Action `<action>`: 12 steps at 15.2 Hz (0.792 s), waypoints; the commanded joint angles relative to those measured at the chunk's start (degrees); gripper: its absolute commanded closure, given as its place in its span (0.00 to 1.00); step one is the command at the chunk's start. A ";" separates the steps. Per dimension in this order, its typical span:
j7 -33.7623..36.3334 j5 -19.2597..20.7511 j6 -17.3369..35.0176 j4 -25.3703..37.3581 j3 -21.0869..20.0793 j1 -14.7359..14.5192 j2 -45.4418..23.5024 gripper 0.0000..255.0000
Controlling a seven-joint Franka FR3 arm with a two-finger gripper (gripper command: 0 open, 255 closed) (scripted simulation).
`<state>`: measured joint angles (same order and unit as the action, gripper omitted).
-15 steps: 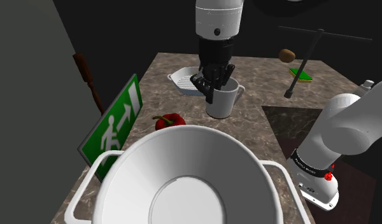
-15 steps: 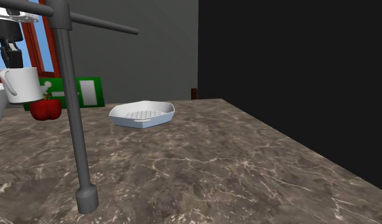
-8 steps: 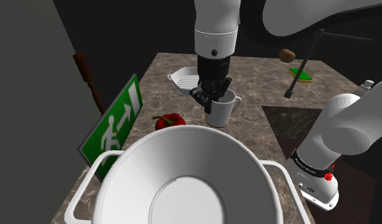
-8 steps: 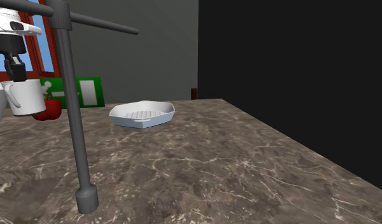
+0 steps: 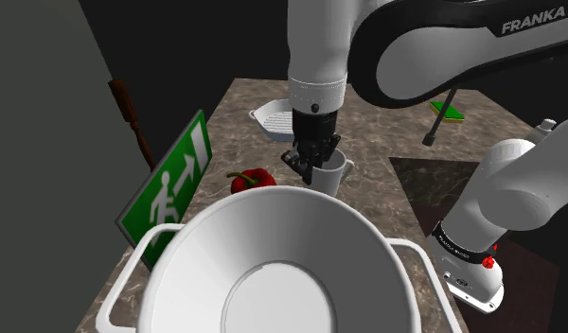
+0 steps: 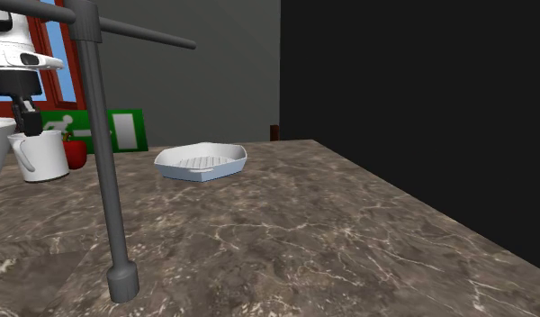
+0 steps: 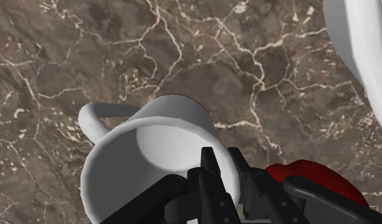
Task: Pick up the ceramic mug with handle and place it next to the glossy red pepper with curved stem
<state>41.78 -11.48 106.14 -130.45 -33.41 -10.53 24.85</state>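
Nearest the shoulder camera sat the big white two-handled bowl (image 5: 178, 248), its far rim just short of the red pepper (image 5: 254, 179), so that side of the pepper was shut off. The green exit sign (image 5: 173, 184) leaned close on the pepper's other flank, at the counter's edge. And there, on the pepper's free side, was the white mug (image 5: 332, 174), a thin strip of marbled counter (image 5: 386, 132) showing between the two.

The black gripper (image 5: 309, 165) had the mug pinched by its wall, fingers closed with one inside the rim and one outside. That kept it upright, handle turned away from the pepper. The grip looked well suited to a straight set-down. The mug rode very low, though whether its base touched the counter could not be told.

Beyond the pepper, bare counter ran on to the ridged white dish (image 5: 273, 118), well apart. With the bowl so near, straight up seemed the clearest way out.
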 commanded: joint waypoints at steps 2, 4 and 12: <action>0.00 -0.11 2.41 -2.01 -0.41 -0.03 -0.39 1.00; 0.00 -0.11 2.41 -2.01 -0.41 -0.03 -0.39 1.00; 0.00 -0.11 2.41 -2.00 -0.41 -0.02 -0.39 0.00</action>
<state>41.78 -11.59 108.55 -132.45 -33.82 -10.56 24.46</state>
